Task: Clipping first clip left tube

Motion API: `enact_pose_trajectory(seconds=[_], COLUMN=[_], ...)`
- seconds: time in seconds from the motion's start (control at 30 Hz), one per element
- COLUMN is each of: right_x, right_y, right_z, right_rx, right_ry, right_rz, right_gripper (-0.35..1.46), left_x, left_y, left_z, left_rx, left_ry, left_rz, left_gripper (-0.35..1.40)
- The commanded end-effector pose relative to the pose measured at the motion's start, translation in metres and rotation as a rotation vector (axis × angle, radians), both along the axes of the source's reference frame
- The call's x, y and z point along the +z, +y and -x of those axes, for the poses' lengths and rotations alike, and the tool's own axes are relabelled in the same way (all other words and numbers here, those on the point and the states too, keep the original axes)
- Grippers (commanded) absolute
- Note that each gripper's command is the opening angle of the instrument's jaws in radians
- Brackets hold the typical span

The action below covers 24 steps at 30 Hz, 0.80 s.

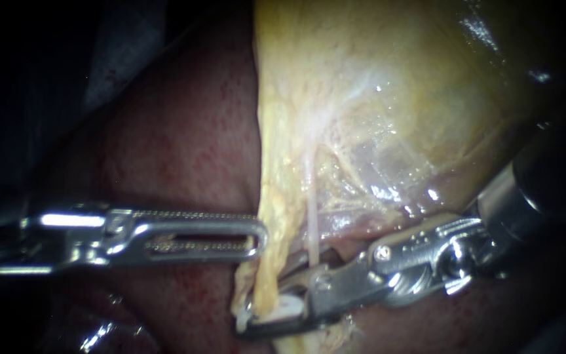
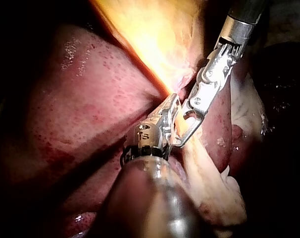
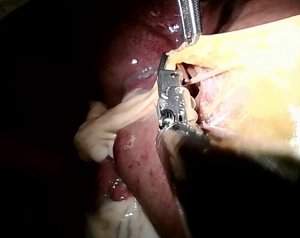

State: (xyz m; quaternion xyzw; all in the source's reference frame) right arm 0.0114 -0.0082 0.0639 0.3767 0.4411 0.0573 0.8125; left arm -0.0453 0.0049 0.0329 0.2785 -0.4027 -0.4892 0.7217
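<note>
The yellow gallbladder (image 1: 388, 98) hangs over the dark red liver (image 1: 185, 144). From its lower edge a yellowish left tube (image 1: 268, 275) runs down, with a thin pale tube (image 1: 311, 223) to its right. My right instrument (image 1: 263, 307) comes in from the right. Its jaws stand open on either side of the left tube, with a white clip (image 1: 289, 305) between them. My left instrument (image 1: 260, 237) has slotted, toothed jaws. They are shut on the gallbladder's yellow edge just above. In the left wrist view, the left instrument (image 2: 172, 106) and the right instrument (image 2: 184, 136) meet at that edge.
Pale fatty tissue (image 3: 105, 129) lies bunched on the liver beside my right instrument's shaft. In the right wrist view the left instrument (image 3: 190, 39) comes in ahead of the right jaws (image 3: 172, 64). The surroundings are dark.
</note>
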Motion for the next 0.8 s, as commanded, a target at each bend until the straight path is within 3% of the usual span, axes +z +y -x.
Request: enact_pose_trajectory(seconds=[0.03, 0.8], right_x=[0.0, -0.0001], right_y=[0.0001, 0.0001], right_z=[0.0001, 0.0002], right_rx=[0.0, -0.005], right_ry=[0.0, 0.002], right_rz=[-0.001, -0.001], right_gripper=[-0.27, -0.28], left_x=[0.0, 0.0002], left_y=[0.0, 0.0001], left_z=[0.0, 0.0], left_rx=[0.0, 0.0], left_ry=[0.0, 0.0], left_rz=[0.0, 0.0], left_gripper=[-0.35, -0.35])
